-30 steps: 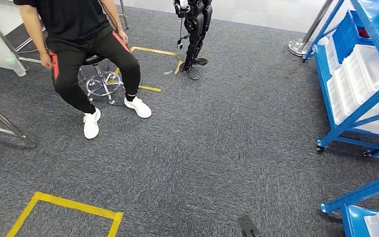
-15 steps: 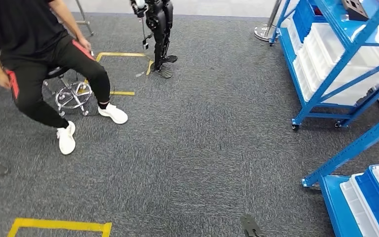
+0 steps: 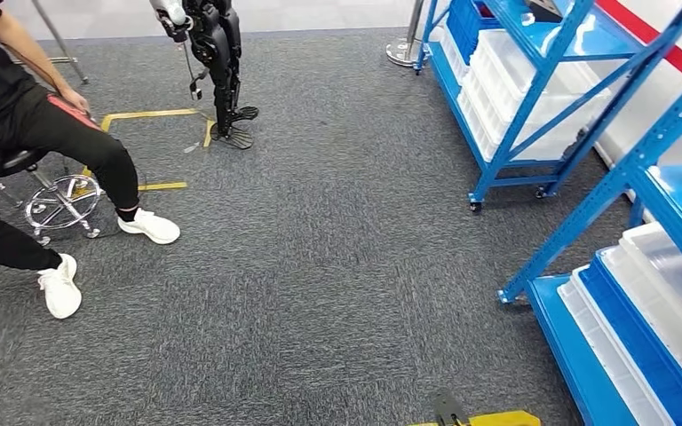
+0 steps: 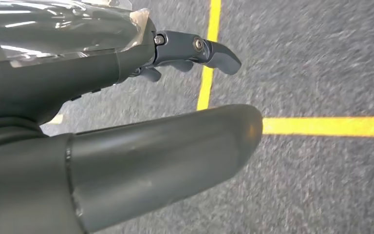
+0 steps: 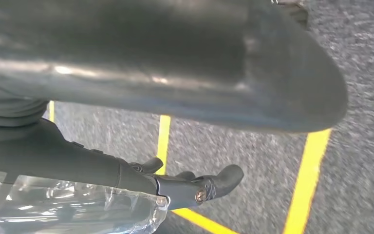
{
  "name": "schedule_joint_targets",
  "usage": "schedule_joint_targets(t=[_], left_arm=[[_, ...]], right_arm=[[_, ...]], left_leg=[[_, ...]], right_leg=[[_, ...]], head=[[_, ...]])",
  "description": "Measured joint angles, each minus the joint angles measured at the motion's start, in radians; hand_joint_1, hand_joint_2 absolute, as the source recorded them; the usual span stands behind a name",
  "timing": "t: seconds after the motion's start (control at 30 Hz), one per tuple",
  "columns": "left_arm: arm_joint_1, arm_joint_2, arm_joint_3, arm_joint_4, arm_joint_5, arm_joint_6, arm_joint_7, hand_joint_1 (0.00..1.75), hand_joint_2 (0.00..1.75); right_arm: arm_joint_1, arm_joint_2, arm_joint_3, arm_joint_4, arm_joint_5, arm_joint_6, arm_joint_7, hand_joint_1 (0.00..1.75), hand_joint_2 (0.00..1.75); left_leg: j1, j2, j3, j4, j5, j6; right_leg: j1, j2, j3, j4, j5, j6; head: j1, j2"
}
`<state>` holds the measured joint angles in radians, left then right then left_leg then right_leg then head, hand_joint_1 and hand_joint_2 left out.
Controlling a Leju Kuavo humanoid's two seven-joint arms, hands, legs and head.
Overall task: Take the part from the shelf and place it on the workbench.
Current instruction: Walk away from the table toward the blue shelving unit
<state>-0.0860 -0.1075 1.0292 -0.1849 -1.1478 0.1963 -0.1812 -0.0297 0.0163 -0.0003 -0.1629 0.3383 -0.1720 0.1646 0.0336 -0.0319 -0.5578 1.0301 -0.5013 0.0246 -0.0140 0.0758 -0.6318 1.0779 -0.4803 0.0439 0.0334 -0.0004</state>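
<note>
Two blue shelf racks stand at the right in the head view: a far rack and a nearer rack. A dark object lies on the far rack's upper level, cut by the picture's edge; I cannot tell whether it is the part. My left hand hangs over grey carpet and yellow tape, fingers apart from the thumb, holding nothing. My right hand hangs the same way, with its fingers slightly curled and nothing in them.
White bins and blue bins fill the far rack; more bins sit low in the nearer one. A person sits on a stool at the left. Another robot stands at the back. A stanchion base stands by the far rack.
The camera has turned to the right: the whole scene slid left, and the shelf racks came further into the picture. The person stays seated.
</note>
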Motion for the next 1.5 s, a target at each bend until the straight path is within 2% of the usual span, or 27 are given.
schedule_joint_targets(t=[0.07, 0.13, 0.17, 0.2, 0.27, 0.33, 0.4, 0.43, 0.5, 0.57, 0.63, 0.67, 0.7, 0.73, 0.8, 0.87, 0.93, 1.0, 1.07, 1.13, 1.17, 1.2, 1.23, 1.3, 1.37, 1.43, 1.5], left_arm=[[0.001, 0.001, 0.000, 0.000, -0.001, 0.003, 0.000, 0.00, 0.00], [0.002, 0.002, 0.000, 0.000, -0.002, 0.004, 0.000, 0.00, 0.00], [0.002, 0.001, 0.000, 0.000, -0.001, 0.004, 0.000, 0.00, 0.00], [0.001, 0.001, 0.000, 0.000, -0.001, 0.004, 0.001, 0.00, 0.00], [0.001, 0.002, 0.000, 0.000, -0.002, 0.004, 0.001, 0.00, 0.00], [0.001, 0.004, 0.000, -0.001, -0.002, 0.004, 0.003, 0.00, 0.00], [-0.002, 0.003, 0.000, -0.001, -0.002, 0.005, 0.006, 0.00, 0.00], [-0.003, 0.002, 0.000, -0.001, -0.003, 0.005, 0.006, 0.00, 0.00], [-0.004, -0.001, 0.000, -0.001, -0.005, 0.005, 0.007, 0.00, 0.00], [-0.002, -0.002, -0.001, 0.000, -0.006, 0.005, 0.007, 0.00, 0.00], [0.001, -0.001, -0.001, 0.000, -0.008, 0.006, 0.007, 0.00, 0.00], [0.001, -0.001, 0.000, 0.000, -0.010, 0.006, 0.007, 0.00, 0.00], [0.002, -0.001, 0.000, 0.000, -0.012, 0.006, 0.006, 0.00, 0.00], [0.002, -0.001, 0.000, 0.000, -0.013, 0.006, 0.006, 0.00, 0.00], [0.002, 0.000, 0.000, 0.000, -0.015, 0.006, 0.005, 0.00, 0.00], [0.000, 0.000, -0.001, 0.000, -0.016, 0.006, 0.005, 0.00, 0.00], [-0.002, 0.000, -0.001, 0.000, -0.018, 0.006, 0.005, 0.00, 0.00], [-0.002, 0.000, -0.001, 0.000, -0.019, 0.006, 0.004, 0.00, 0.00], [-0.001, 0.002, 0.000, 0.000, -0.019, 0.006, 0.004, 0.00, 0.00], [0.000, 0.003, 0.000, 0.000, -0.021, 0.006, 0.004, 0.00, 0.00], [0.000, 0.003, 0.000, 0.000, -0.022, 0.006, 0.004, 0.00, 0.00], [-0.001, 0.003, 0.000, 0.000, -0.023, 0.006, 0.004, 0.00, 0.00], [-0.001, 0.003, -0.001, 0.000, -0.024, 0.006, 0.004, 0.00, 0.00], [-0.001, 0.003, -0.001, 0.000, -0.026, 0.006, 0.004, 0.00, 0.00], [-0.001, 0.004, -0.001, 0.000, -0.027, 0.005, 0.004, 0.00, 0.00], [-0.003, 0.004, -0.001, 0.000, -0.027, 0.005, 0.005, 0.00, 0.00], [-0.006, 0.002, -0.001, 0.000, -0.027, 0.005, 0.005, 0.00, 0.00]], right_arm=[[-0.005, 0.002, 0.000, 0.000, 0.000, 0.001, 0.001, 0.00, 0.00], [-0.006, 0.002, 0.000, 0.000, 0.000, 0.001, 0.001, 0.00, 0.00], [-0.004, 0.002, 0.000, 0.000, 0.000, 0.001, 0.001, 0.00, 0.00], [-0.003, 0.002, 0.000, 0.000, 0.000, 0.001, 0.001, 0.00, 0.00], [-0.005, 0.003, 0.000, 0.000, 0.001, 0.001, 0.001, 0.00, 0.00], [-0.008, 0.005, 0.000, 0.000, 0.001, 0.001, 0.002, 0.00, 0.00], [-0.008, 0.004, 0.000, 0.000, 0.001, 0.001, 0.004, 0.00, 0.00], [-0.007, 0.003, 0.000, 0.000, 0.001, 0.001, 0.005, 0.00, 0.00], [-0.004, 0.002, 0.000, 0.000, 0.001, 0.001, 0.007, 0.00, 0.00], [-0.007, 0.001, -0.001, 0.000, 0.001, 0.001, 0.008, 0.00, 0.00], [-0.007, 0.001, -0.001, 0.000, 0.001, 0.002, 0.008, 0.00, 0.00], [-0.006, 0.001, -0.001, 0.000, 0.001, 0.003, 0.008, 0.00, 0.00], [-0.005, 0.002, -0.001, 0.000, 0.001, 0.003, 0.008, 0.00, 0.00], [-0.004, 0.002, -0.001, 0.000, 0.001, 0.003, 0.008, 0.00, 0.00], [-0.006, 0.002, -0.001, 0.000, 0.000, 0.003, 0.008, 0.00, 0.00], [-0.006, 0.002, -0.001, 0.000, 0.000, 0.003, 0.008, 0.00, 0.00], [-0.003, 0.002, -0.001, 0.000, -0.001, 0.002, 0.008, 0.00, 0.00], [0.001, 0.003, -0.001, 0.000, -0.001, 0.002, 0.007, 0.00, 0.00], [-0.002, 0.003, -0.001, 0.000, -0.001, 0.002, 0.006, 0.00, 0.00], [-0.005, 0.003, -0.001, 0.000, -0.002, 0.002, 0.005, 0.00, 0.00], [-0.004, 0.003, -0.001, 0.000, -0.002, 0.002, 0.004, 0.00, 0.00], [-0.002, 0.003, -0.001, 0.000, -0.003, 0.002, 0.004, 0.00, 0.00], [-0.002, 0.003, -0.001, 0.000, -0.003, 0.002, 0.004, 0.00, 0.00], [-0.004, 0.003, -0.001, 0.000, -0.003, 0.002, 0.003, 0.00, 0.00], [-0.007, 0.003, -0.001, 0.000, -0.003, 0.002, 0.003, 0.00, 0.00], [-0.006, 0.002, -0.001, 0.000, -0.003, 0.002, 0.002, 0.00, 0.00], [-0.003, 0.001, -0.001, 0.001, -0.003, 0.002, 0.002, 0.00, 0.00]], left_leg=[[-0.004, 0.030, 0.001, -0.003, 0.000, 0.010], [-0.006, 0.059, 0.002, -0.003, -0.002, 0.011], [-0.006, 0.072, 0.003, -0.003, -0.003, 0.009], [-0.006, 0.084, 0.005, -0.003, -0.006, 0.006], [-0.008, 0.107, 0.013, -0.002, -0.013, -0.005], [-0.013, 0.125, 0.023, -0.001, -0.021, -0.019], [-0.013, 0.144, 0.032, -0.007, -0.024, -0.030], [-0.010, 0.145, 0.036, -0.008, -0.027, -0.035], [-0.003, 0.106, 0.023, 0.028, -0.057, -0.041], [-0.001, 0.049, -0.035, 0.147, -0.122, -0.040], [-0.002, 0.031, -0.100, 0.266, -0.163, -0.038], [-0.002, 0.028, -0.114, 0.282, -0.155, -0.036], [-0.002, 0.027, -0.107, 0.258, -0.127, -0.034], [0.000, 0.021, -0.085, 0.202, -0.088, -0.033], [0.004, -0.017, -0.031, 0.078, -0.029, -0.031], [0.002, -0.038, -0.010, 0.027, -0.015, -0.027], [-0.004, -0.018, -0.010, 0.023, -0.010, -0.015], [-0.006, 0.003, -0.007, 0.014, -0.004, 0.001], [-0.010, 0.029, -0.005, 0.009, -0.002, 0.012], [-0.015, 0.057, -0.006, 0.009, -0.003, 0.015], [-0.016, 0.070, -0.005, 0.009, -0.004, 0.016], [-0.016, 0.082, -0.004, 0.009, -0.006, 0.015], [-0.016, 0.093, -0.002, 0.009, -0.007, 0.013], [-0.019, 0.115, 0.004, 0.010, -0.014, 0.005], [-0.024, 0.134, 0.013, 0.009, -0.021, -0.006], [-0.023, 0.152, 0.022, 0.005, -0.026, -0.016], [-0.017, 0.127, 0.020, 0.025, -0.046, -0.025]], right_leg=[[0.000, -0.053, -0.063, 0.124, -0.053, -0.006], [-0.005, -0.063, -0.114, 0.227, -0.086, -0.002], [-0.009, -0.066, -0.112, 0.228, -0.081, 0.006], [-0.012, -0.072, -0.089, 0.187, -0.063, 0.016], [-0.017, -0.117, -0.008, 0.044, -0.014, 0.032], [-0.012, -0.152, 0.040, -0.038, 0.010, 0.027], [-0.003, -0.139, 0.040, -0.044, 0.013, 0.011], [-0.007, -0.127, 0.040, -0.046, 0.015, 0.003], [-0.015, -0.104, 0.041, -0.051, 0.018, -0.015], [-0.014, -0.080, 0.042, -0.052, 0.019, -0.031], [-0.007, -0.053, 0.043, -0.051, 0.018, -0.037], [-0.004, -0.039, 0.044, -0.051, 0.017, -0.037], [-0.003, -0.024, 0.046, -0.051, 0.017, -0.037], [-0.002, -0.010, 0.048, -0.050, 0.017, -0.037], [0.001, 0.016, 0.048, -0.045, 0.016, -0.032], [0.004, 0.036, 0.041, -0.043, 0.017, -0.021], [0.001, 0.048, 0.031, -0.046, 0.021, -0.007], [0.000, 0.011, 0.010, -0.015, 0.007, -0.001], [0.001, -0.046, -0.043, 0.091, -0.044, -0.007], [-0.001, -0.063, -0.105, 0.216, -0.092, -0.008], [-0.002, -0.065, -0.116, 0.240, -0.097, -0.004], [-0.002, -0.068, -0.105, 0.222, -0.087, 0.004], [-0.003, -0.078, -0.073, 0.165, -0.065, 0.012], [0.000, -0.126, 0.006, 0.021, -0.017, 0.020], [0.006, -0.154, 0.043, -0.042, 0.004, 0.011], [0.008, -0.134, 0.042, -0.044, 0.008, -0.002], [0.000, -0.110, 0.044, -0.049, 0.012, -0.018]], head=[[0.002, 0.000], [0.002, 0.000], [0.003, 0.000], [0.003, 0.000], [0.003, 0.000], [0.002, 0.000], [0.001, 0.000], [0.000, 0.000], [-0.002, 0.000], [-0.004, 0.000], [-0.005, 0.000], [-0.005, 0.000], [-0.005, 0.000], [-0.005, 0.000], [-0.004, 0.000], [-0.004, 0.000], [-0.003, 0.000], [-0.002, 0.000], [0.000, 0.000], [0.000, 0.000], [0.000, 0.000], [0.000, 0.000], [0.000, 0.000], [0.000, 0.000], [0.000, 0.000], [-0.001, 0.000], [-0.002, 0.000]])
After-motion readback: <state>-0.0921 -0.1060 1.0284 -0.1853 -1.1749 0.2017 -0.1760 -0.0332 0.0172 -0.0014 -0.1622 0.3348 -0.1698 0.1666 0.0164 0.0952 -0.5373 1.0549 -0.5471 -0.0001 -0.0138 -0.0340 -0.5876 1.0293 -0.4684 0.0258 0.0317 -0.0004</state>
